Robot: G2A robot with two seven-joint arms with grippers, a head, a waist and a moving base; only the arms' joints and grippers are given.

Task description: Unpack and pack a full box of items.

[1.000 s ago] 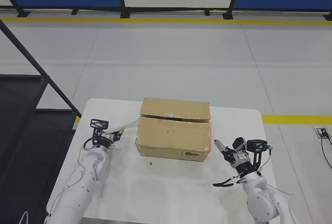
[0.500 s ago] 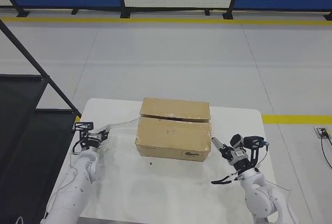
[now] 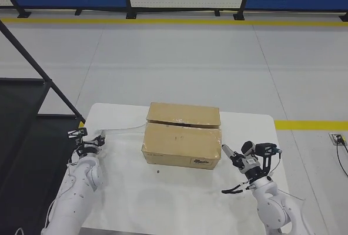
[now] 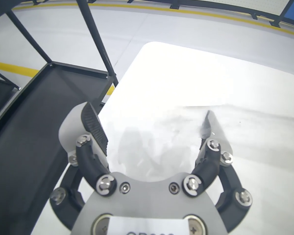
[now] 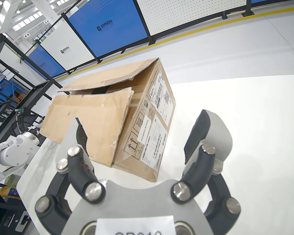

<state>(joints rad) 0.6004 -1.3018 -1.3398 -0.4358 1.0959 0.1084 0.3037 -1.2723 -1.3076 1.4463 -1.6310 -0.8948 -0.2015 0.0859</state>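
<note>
**A:** Where is the box?

**B:** The box (image 3: 181,144) sits on the far half of the table (image 3: 180,194), about midway across. The near flap (image 5: 88,116) slants over the opening and the far flap (image 5: 107,76) is lifted, with a dark gap between them.

**A:** How will it handle?

**B:** It is stiff cardboard and probably heavy if full (the contents are hidden), so I'd leave it standing. The flaps are light and bendy with ragged edges, and I'd take each one by its free long edge.

**A:** And the smaller things?

**B:** A clear tape strip (image 3: 124,128) runs from the box's left top edge towards the left gripper (image 4: 148,111). It looks thin and clingy. That gripper is spread wide at the table's left edge, clamping nothing. The right gripper (image 5: 139,117) is also wide and empty, just beside the box's right end.
</note>
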